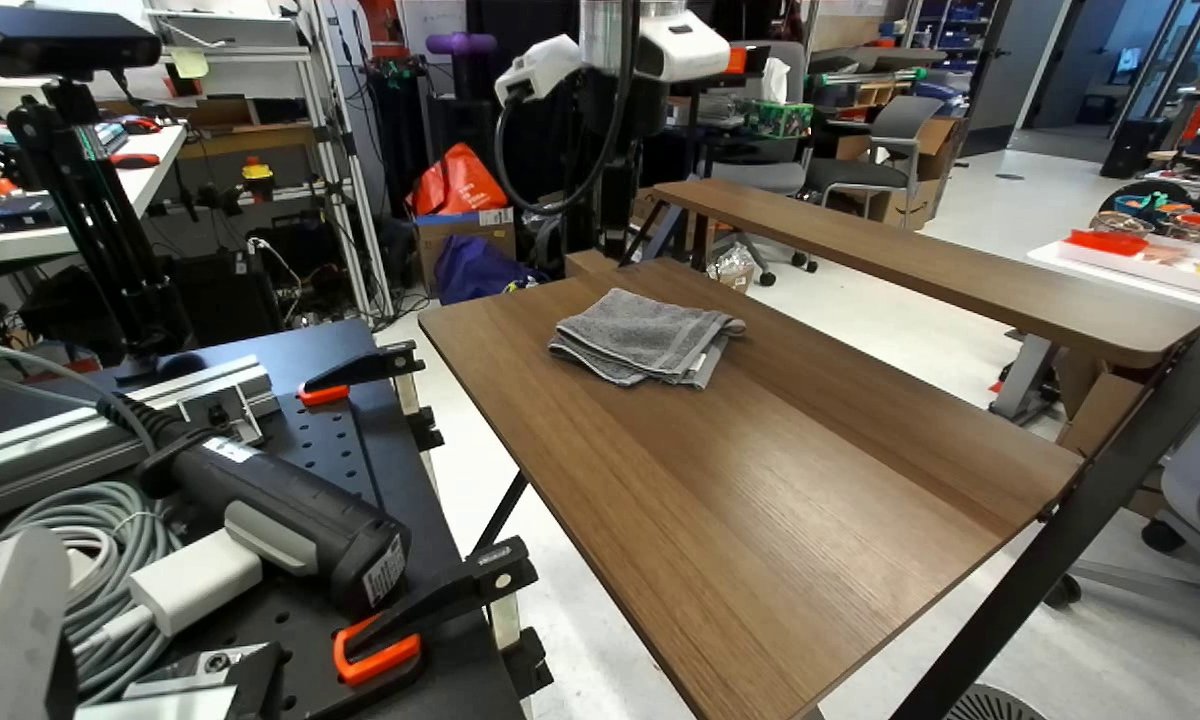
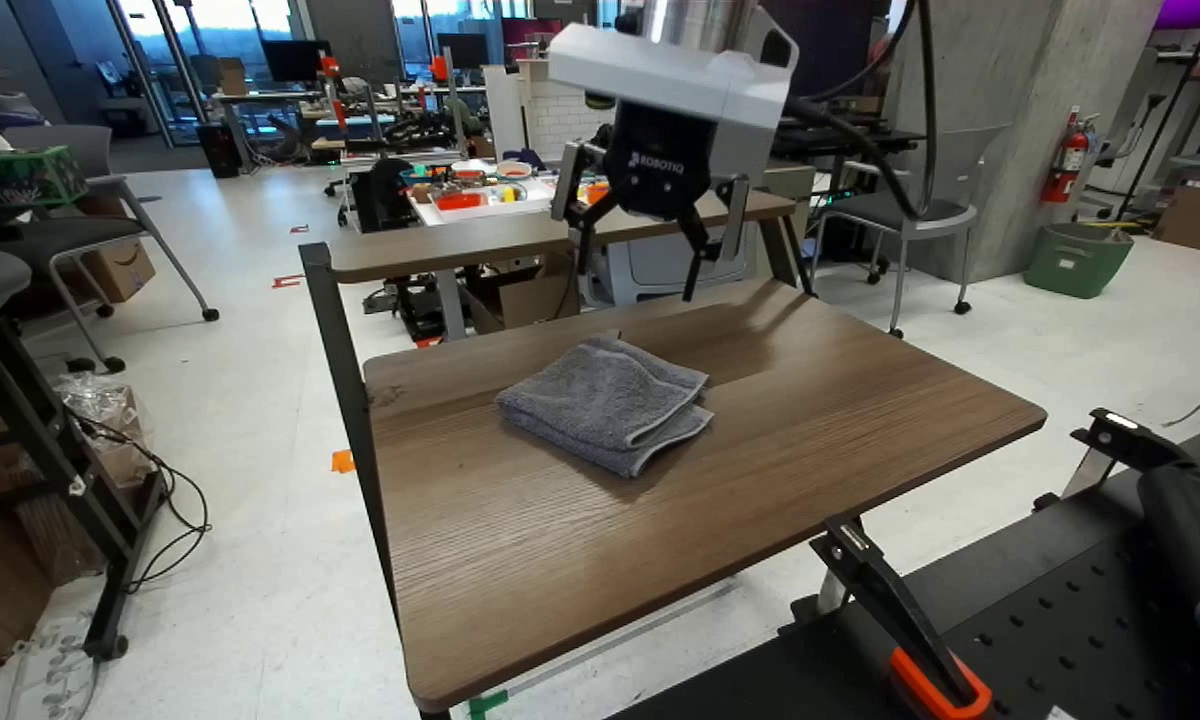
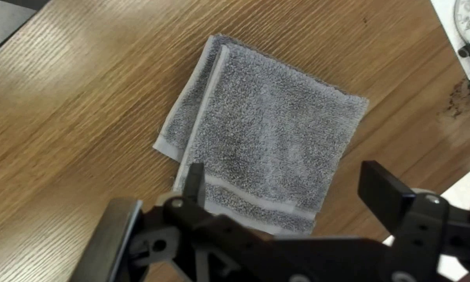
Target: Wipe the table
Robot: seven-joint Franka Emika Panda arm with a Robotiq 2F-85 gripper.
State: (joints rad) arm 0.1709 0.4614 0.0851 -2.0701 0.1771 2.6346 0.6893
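The table (image 1: 720,490) has a brown wood-grain top and shows in both exterior views (image 2: 530,570); its top fills much of the wrist view (image 3: 82,117). A folded grey towel (image 1: 650,335) lies flat on it, also in an exterior view (image 2: 600,400) and the wrist view (image 3: 274,129). A dark smudge (image 2: 388,393) marks the tabletop near a corner, also in the wrist view (image 3: 454,103). My gripper (image 2: 637,272) is open and empty above the table, apart from the towel. In the wrist view its fingers (image 3: 282,174) stand wide apart, and the left one covers part of the towel.
A narrower wooden table (image 1: 920,255) stands along one side. A black post (image 2: 340,400) rises at the table's edge. A black bench (image 1: 310,430) with clamps (image 1: 430,610), cables and a black tool (image 1: 280,500) stands alongside. A chair (image 2: 910,200) is behind.
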